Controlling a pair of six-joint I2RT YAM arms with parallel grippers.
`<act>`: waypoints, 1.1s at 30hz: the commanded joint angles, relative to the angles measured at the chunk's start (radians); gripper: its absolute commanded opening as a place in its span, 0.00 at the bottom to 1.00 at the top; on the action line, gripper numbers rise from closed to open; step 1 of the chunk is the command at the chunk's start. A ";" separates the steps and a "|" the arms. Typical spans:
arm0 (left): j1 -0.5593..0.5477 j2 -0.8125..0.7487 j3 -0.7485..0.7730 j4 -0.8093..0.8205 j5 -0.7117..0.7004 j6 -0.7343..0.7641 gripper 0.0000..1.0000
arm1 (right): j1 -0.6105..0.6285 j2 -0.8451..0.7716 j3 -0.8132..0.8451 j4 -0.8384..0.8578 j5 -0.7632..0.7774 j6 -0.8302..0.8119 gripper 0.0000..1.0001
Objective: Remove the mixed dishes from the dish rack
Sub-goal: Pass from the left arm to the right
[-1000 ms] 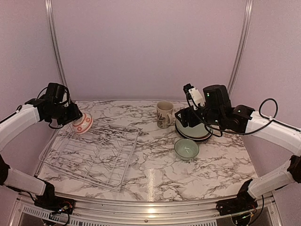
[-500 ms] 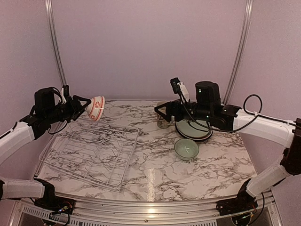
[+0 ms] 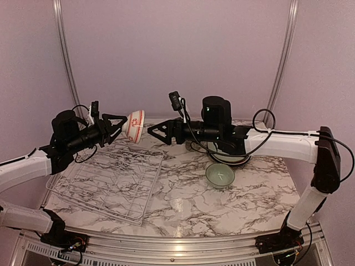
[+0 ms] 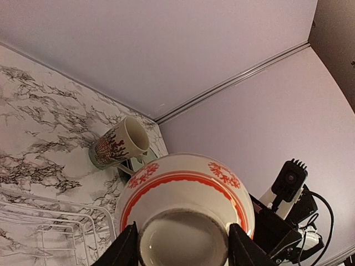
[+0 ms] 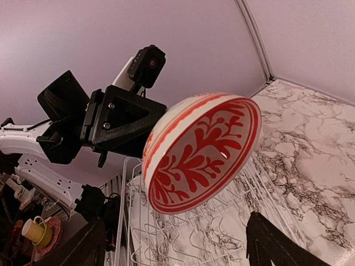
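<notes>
- Dishes are nearly all out of the dish rack: the red-and-white bowl is held in mid-air over the rack's far edge, clamped at its foot by the left hand
- It is tipped on its side so that its mouth is turned toward the right hand, which is kept with its fingers spread wide, just beside the rim but apart from it
- A hand-over is judged to be intended, since the other dishes are set down on the right side of the counter, within the right arm's reach
- Counted on the counter: one cream mug, one pale green bowl and one stack of plates, whose number cannot be told because the right arm crosses it
- One rack is seen, and no dish is made out in it; one bowl is judged left to be put down
</notes>
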 commanded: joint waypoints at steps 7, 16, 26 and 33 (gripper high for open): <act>-0.092 0.137 0.012 0.285 -0.026 -0.074 0.19 | 0.002 0.032 0.005 0.148 -0.103 0.113 0.80; -0.126 0.162 -0.017 0.389 -0.057 -0.111 0.17 | 0.003 0.060 -0.021 0.249 -0.134 0.178 0.63; -0.160 0.206 -0.039 0.468 -0.069 -0.135 0.16 | 0.002 0.102 0.006 0.287 -0.176 0.210 0.34; -0.167 0.225 -0.035 0.465 -0.059 -0.125 0.22 | 0.001 0.096 0.027 0.227 -0.156 0.167 0.08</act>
